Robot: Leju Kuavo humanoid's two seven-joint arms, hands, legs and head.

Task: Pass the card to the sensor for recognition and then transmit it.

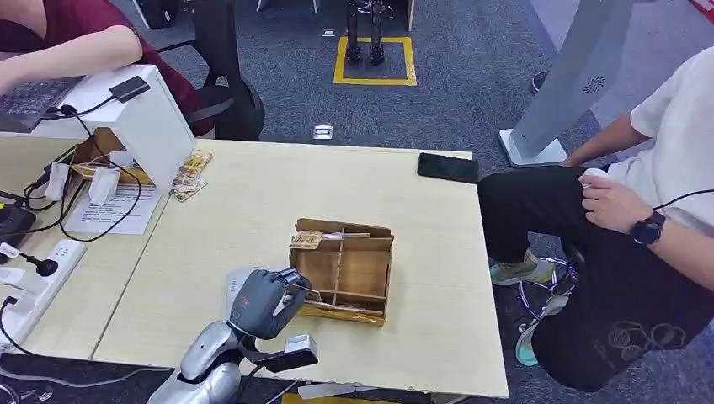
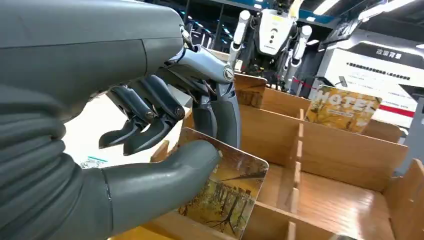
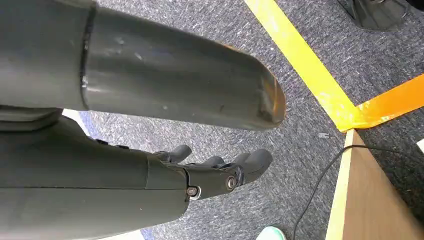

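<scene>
- On the pale wooden bench (image 1: 253, 219), seen from the head view, the left robot hand (image 1: 265, 303) is reaching into the near left corner of a wooden divided box (image 1: 362, 273), fingers closing around a card (image 1: 305, 292).
- Across the bench, a white sensor stand (image 1: 143, 118) is sitting at the far left with cables trailing from it, well apart from the box. A black phone (image 1: 448, 167) is lying at the far right edge. One person is sitting to the right, and another person's arm is resting behind the stand.
- From the left wrist view, the left robot hand (image 2: 165, 125) is pinching the card (image 2: 230, 192), which shows a printed tree scene, between its thick thumb and darker fingers (image 2: 220, 117). The card is standing upright in its compartment, not yet lifted out. A second card (image 2: 345, 107) is leaning against the box's far wall (image 2: 280, 135).
- From the right wrist view, the right robot hand (image 3: 220, 175) is hanging beside the bench over grey carpet, fingers loosely curled and holding nothing.
- Risk, as a judgement: the pinch is sitting near the card's upper corner, so the card could be pivoting or slipping while rising, or catching on a divider and dragging the light box along.
</scene>
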